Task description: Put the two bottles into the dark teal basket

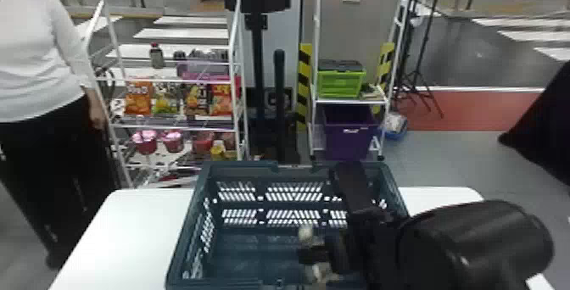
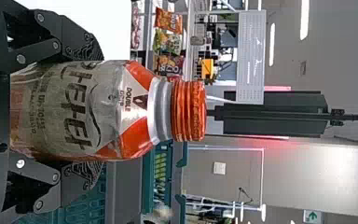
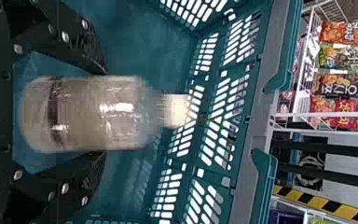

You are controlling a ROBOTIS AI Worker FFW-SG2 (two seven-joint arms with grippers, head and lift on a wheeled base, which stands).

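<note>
Big black right arm point(image 1: 475, 242) right up front, reaching over the basket point(image 1: 241, 169). Right tool point(image 1: 311, 255) has the white-capped bottle point(image 3: 88, 114) pinched upright, down inside the basket. Can't tell if it's touching the bottom, bit blurry. Left tool point(image 2: 98, 112) is clamped round the orange-capped bottle point(image 2: 79, 109), also cap up, basket beyond it. Basket's on a white worktop point(image 1: 127, 230), with a snack rack point(image 1: 233, 77) further back.

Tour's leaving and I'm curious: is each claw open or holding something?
Left claw: closed, holding the orange-capped bottle.
Right claw: closed, holding the white-capped bottle.
</note>
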